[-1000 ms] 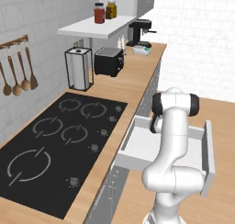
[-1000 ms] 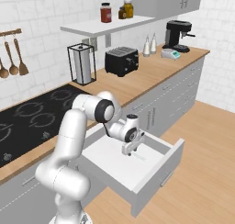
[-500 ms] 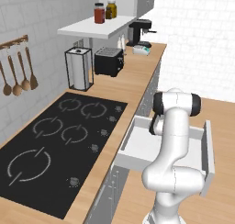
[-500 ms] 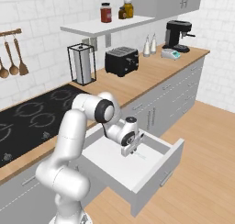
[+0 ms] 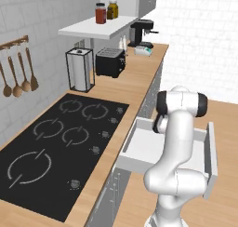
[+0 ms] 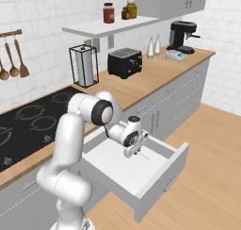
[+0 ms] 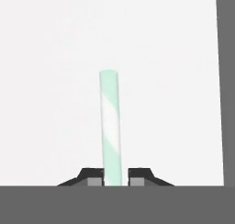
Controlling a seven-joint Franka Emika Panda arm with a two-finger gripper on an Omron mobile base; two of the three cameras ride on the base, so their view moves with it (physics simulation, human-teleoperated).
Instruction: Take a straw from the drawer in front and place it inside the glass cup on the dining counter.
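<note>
The fingers [image 7: 115, 177] are open around a pale green and white striped straw [image 7: 110, 126], one dark tip on each side of it at the bottom centre of the hand view; the straw runs straight up from them over the white floor of the drawer [image 6: 155, 182]. In the right base view the fingers [image 6: 133, 153] point down into the drawer at the frame's centre, a short length of straw [image 6: 145, 156] lying just beside them. The drawer stands pulled out below the wooden worktop [image 6: 155, 76], whose black cooktop [image 5: 56, 142] fills the left base view's lower left.
</note>
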